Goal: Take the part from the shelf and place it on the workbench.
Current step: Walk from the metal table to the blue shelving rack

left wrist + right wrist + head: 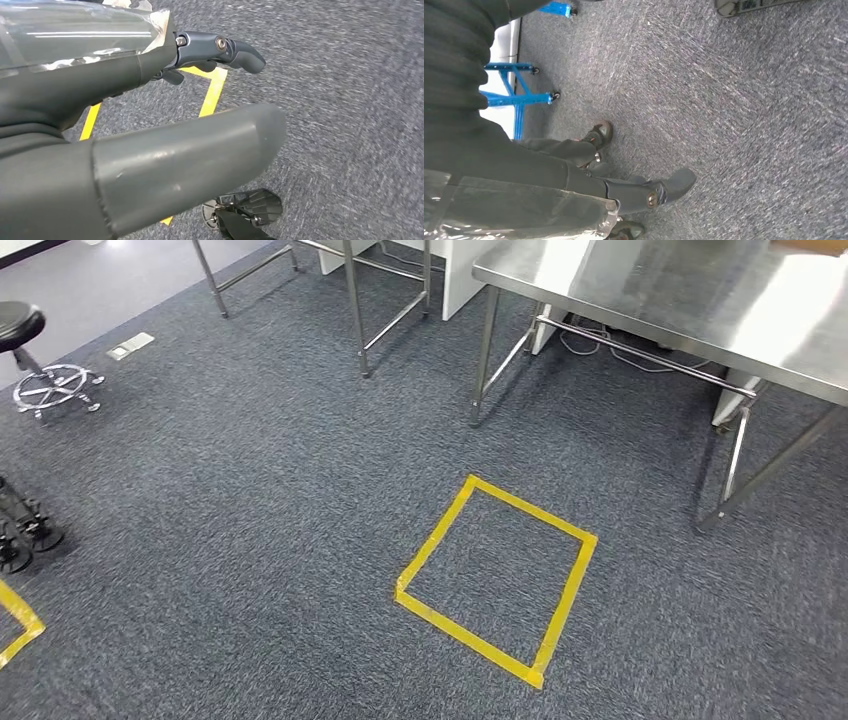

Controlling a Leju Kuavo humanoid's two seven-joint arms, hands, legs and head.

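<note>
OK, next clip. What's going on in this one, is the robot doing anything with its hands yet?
Not yet. Both arms hang over the grey carpet: the left robot hand and the right robot hand hold nothing, fingers apart. The head view looks down at a square of yellow tape on the floor, in front of a stainless steel workbench whose visible top has a brown object at its far edge. The part isn't on the bench.
</note>
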